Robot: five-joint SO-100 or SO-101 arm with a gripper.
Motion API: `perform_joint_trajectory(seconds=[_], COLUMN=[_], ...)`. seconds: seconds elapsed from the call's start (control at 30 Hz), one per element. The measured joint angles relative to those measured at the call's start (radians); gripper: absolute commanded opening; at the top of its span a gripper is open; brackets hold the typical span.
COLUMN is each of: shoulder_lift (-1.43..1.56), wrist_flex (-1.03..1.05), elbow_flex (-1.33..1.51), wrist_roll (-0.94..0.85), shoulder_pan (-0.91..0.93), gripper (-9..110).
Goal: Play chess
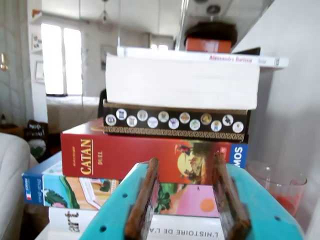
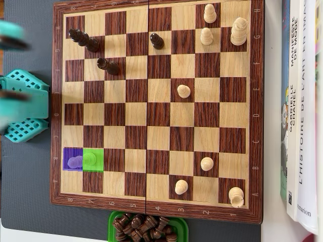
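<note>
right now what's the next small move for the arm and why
Probably swing toward the green square and lower over the piece there. In the wrist view the fingers are open and empty, facing books, and overhead the arm sits off the board, at its left edge. The purple square beside it may be the target.

Daylight is flooding in from a blown-out window (image 1: 61,59) in the wrist view, where everything is looking soft; overhead, even light is falling on the sharp board (image 2: 156,108), the arm (image 2: 20,96) blurring at left
</note>
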Motion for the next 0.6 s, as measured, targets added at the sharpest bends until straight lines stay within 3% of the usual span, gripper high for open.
perform_joint_trajectory(seconds=[0.6], shoulder_lift=[0.123], wrist_flex=[-0.765], elbow_flex=[0.156], wrist_roll=[0.000], shoulder_pan=[0.023], gripper=[16])
